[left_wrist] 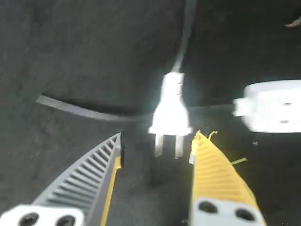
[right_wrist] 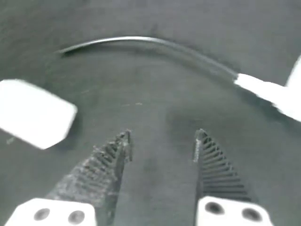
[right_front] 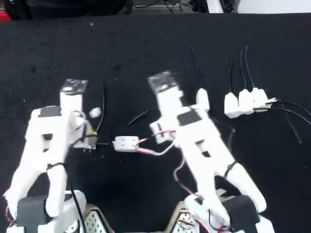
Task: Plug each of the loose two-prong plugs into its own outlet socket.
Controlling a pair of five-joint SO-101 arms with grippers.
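Left wrist view: I find the left gripper (left_wrist: 156, 141) released, its fingers flanking the prongs of a white two-prong plug (left_wrist: 170, 113) just beside the outlet socket (left_wrist: 275, 112). The right gripper (right_wrist: 162, 139) is likewise released, over black cloth (right_wrist: 155, 94) near that socket. The high view adds three plugs (right_front: 245, 103) in a row, well beyond the socket.

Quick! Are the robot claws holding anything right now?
Left gripper: open, white plug between its tips, not gripped.
Right gripper: open, holding nothing.

outlet socket (left_wrist: 273, 110) blurred — clipped by edge, plug (right_wrist: 278, 93) cropped too
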